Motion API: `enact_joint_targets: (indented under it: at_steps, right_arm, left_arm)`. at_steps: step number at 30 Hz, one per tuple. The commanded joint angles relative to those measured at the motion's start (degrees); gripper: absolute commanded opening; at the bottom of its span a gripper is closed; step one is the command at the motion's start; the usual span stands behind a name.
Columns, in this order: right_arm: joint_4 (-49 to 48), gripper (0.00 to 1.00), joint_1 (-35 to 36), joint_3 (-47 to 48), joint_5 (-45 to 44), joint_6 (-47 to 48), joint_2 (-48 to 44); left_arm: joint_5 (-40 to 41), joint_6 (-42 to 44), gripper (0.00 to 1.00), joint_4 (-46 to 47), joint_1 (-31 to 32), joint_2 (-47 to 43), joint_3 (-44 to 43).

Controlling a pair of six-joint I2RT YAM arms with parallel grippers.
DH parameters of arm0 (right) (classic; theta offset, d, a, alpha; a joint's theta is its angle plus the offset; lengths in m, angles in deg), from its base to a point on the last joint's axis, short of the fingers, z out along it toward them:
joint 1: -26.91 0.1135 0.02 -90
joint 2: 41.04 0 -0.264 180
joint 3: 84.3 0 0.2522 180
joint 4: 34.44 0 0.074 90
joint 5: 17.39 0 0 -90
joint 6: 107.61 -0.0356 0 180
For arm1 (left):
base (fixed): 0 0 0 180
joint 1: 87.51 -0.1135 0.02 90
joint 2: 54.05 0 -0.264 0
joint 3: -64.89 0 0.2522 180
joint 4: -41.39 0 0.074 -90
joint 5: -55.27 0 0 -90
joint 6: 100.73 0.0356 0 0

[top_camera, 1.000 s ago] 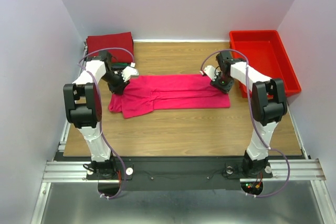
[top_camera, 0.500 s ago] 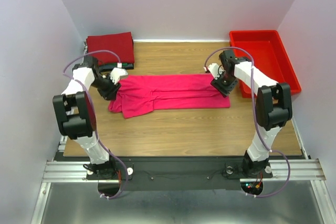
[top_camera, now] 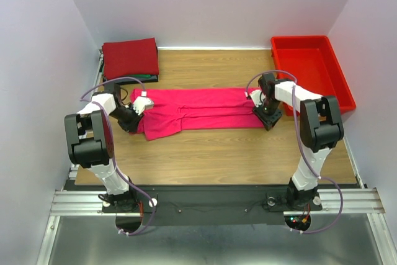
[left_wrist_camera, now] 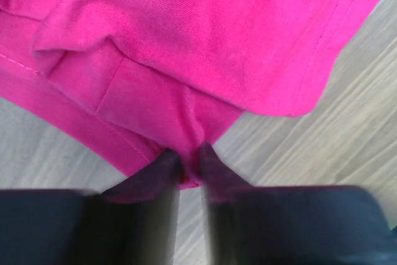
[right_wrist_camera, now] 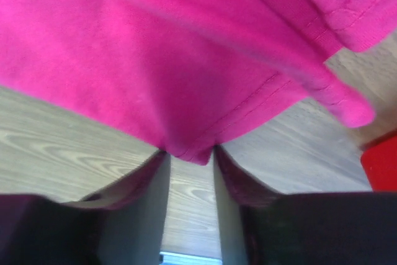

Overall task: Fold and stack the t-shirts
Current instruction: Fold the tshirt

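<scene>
The bright pink t-shirt lies folded into a long band across the middle of the wooden table. My left gripper is at the shirt's left end, low on the table. In the left wrist view it is shut on a fold of the pink cloth. My right gripper is at the shirt's right near corner. In the right wrist view it is closing on the pink hem. A folded dark red t-shirt tops a stack at the back left. Green and dark edges show under it.
A red plastic bin stands at the back right, close to my right arm, and a corner of it shows in the right wrist view. White walls enclose the table on three sides.
Both grippers have moved toward the near edge along the ends of the pink shirt. The shirt's left end lies about where it was.
</scene>
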Motion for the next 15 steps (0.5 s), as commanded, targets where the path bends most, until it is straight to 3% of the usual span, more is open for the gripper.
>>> enact_joint_targets:
  at_steps: [1, 3, 4, 15]
  right_arm:
    - [-3.3, 0.27, -0.5, -0.6, -3.7, -1.2, 0.8]
    - [-3.7, 0.14, -0.9, -1.5, -4.0, -0.4, 0.6]
    - [-3.7, 0.02, -1.0, -1.7, -4.2, 0.1, 0.4]
    - [-3.8, 0.00, -2.5, -8.1, -6.4, 6.0, -6.1]
  left_arm:
    - [0.5, 1.2, 0.13, -1.2, -0.5, -2.0, 1.6]
    - [0.7, 2.5, 0.01, -2.0, -0.8, -3.1, 2.5]
    - [1.1, 2.7, 0.00, -2.4, -1.2, -4.1, 3.3]
    - [4.2, 5.9, 0.03, -5.1, -3.4, -9.8, 6.4]
